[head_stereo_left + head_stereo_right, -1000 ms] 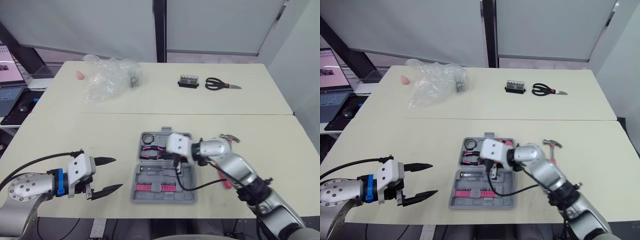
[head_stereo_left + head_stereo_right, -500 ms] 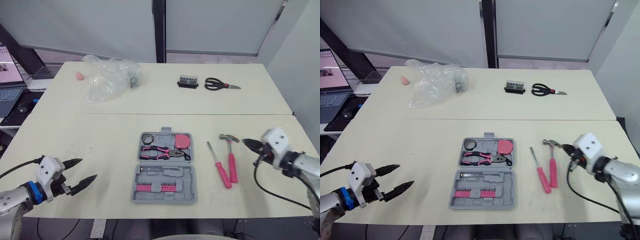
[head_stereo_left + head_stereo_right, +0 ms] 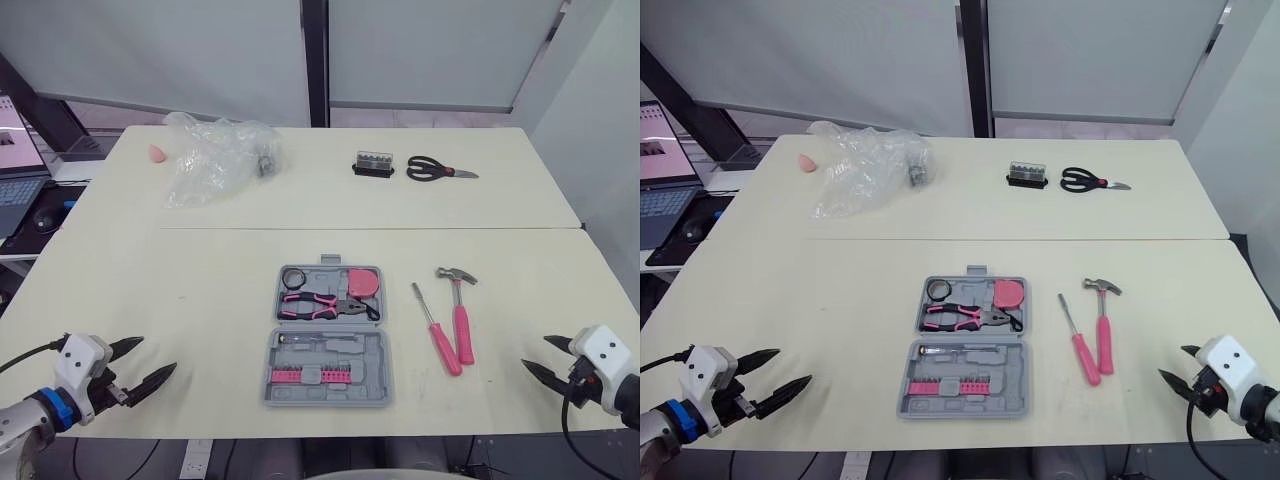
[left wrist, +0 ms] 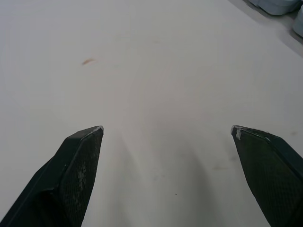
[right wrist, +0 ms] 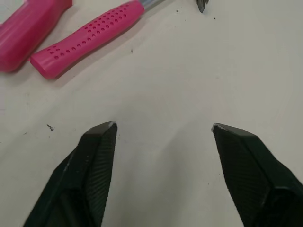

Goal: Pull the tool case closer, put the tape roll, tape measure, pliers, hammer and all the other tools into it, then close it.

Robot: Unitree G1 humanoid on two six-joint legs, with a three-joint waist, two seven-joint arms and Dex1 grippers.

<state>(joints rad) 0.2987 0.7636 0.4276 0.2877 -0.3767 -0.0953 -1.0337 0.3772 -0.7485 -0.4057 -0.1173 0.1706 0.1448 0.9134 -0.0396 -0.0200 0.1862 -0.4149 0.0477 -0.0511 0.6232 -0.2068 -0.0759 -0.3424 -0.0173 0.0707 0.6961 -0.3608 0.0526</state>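
1. Right hand (image 3: 535,352) wide open, empty; hammer (image 3: 460,310) lies apart, ahead of its fingertips. A skewed approach could knock it away.
2. Left hand (image 3: 157,354), open and empty, well apart from tool case (image 3: 325,340).

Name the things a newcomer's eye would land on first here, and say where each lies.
An open grey tool case lies near-centre on the table, pink-handled pliers inside. Right of it lie a pink hammer and pink screwdriver, side by side. The left gripper and right gripper hang open at the near corners.
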